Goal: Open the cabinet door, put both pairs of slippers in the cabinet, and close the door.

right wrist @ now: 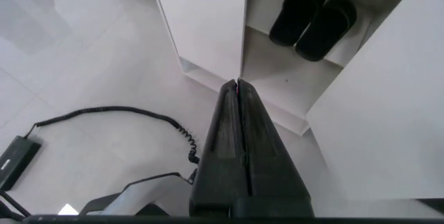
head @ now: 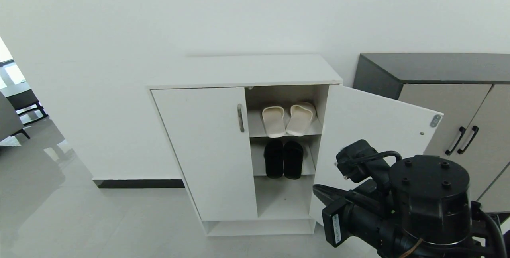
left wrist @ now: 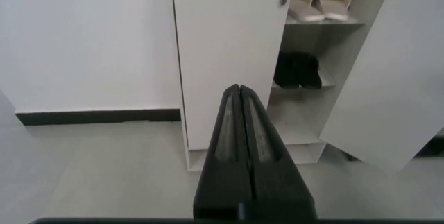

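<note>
with both pairs of slippers already on the shelves, we face the white cabinet with, by our reading, one step left: shutting the right door, which stands swung wide toward the robot's right. the cream slippers lie side by side on the upper shelf and the black slippers on the shelf below. each pair is set far enough in, we judge, for the door to swing past without catching. the left door is shut, its metal handle at the inner edge. our left gripper hangs before that shut door, fingers pressed together and holding nothing. our right gripper is likewise clamped tight and empty, low over the floor near the cabinet's base, beside the open door's inner face. closing will likely mean getting round to the panel's far side, where the dark cabinet leaves little room. a coiled cable lies on the tiles.
</note>
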Controlling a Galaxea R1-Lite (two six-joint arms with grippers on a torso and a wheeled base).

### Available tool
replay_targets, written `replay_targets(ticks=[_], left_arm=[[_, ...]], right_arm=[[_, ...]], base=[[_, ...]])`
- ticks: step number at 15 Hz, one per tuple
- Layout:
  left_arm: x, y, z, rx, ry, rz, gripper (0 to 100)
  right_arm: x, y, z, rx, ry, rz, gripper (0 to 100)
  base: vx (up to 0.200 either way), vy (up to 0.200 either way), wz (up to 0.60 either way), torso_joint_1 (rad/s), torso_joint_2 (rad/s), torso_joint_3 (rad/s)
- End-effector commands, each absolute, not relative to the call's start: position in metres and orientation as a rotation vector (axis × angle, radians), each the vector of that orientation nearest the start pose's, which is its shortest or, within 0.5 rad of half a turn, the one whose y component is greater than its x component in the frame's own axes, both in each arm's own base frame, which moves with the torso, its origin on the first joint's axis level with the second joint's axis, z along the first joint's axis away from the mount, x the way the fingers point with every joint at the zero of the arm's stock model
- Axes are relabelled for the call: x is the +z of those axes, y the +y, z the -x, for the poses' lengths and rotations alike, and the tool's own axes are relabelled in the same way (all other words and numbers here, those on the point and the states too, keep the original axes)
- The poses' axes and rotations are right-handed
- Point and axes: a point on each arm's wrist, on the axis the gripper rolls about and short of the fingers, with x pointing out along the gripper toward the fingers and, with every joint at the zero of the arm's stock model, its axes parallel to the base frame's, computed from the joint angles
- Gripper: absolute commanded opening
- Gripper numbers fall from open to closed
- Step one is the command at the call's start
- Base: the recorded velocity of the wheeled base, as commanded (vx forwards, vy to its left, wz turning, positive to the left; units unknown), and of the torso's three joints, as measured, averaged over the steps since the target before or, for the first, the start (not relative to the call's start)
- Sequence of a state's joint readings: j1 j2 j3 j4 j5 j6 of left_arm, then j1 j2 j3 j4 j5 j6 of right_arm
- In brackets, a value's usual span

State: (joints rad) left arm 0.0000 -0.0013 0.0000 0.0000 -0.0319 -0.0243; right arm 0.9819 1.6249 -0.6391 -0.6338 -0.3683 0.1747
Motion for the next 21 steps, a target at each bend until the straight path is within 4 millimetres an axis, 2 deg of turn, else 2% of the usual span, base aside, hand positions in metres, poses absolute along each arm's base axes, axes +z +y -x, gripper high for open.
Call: replay_targets(ticks=[1, 21], left_arm=[[0.0755, -0.0007, 0.0228, -0.032, 0.0, 0.025, 0], [0.0755, -0.0007, 0.0228, -0.032, 0.0, 0.025, 0]], right_arm=[[0.1595, 0.2211, -0.157, 0.58, 0.333, 0.058, 0], [0.1591, 0.222, -0.1554, 0.594, 0.336, 0.059, 0]], base=[[0.0, 0.0, 0.0, 0.222, -0.49, -0.295], [0.0, 0.0, 0.0, 0.244, -0.52, -0.28]])
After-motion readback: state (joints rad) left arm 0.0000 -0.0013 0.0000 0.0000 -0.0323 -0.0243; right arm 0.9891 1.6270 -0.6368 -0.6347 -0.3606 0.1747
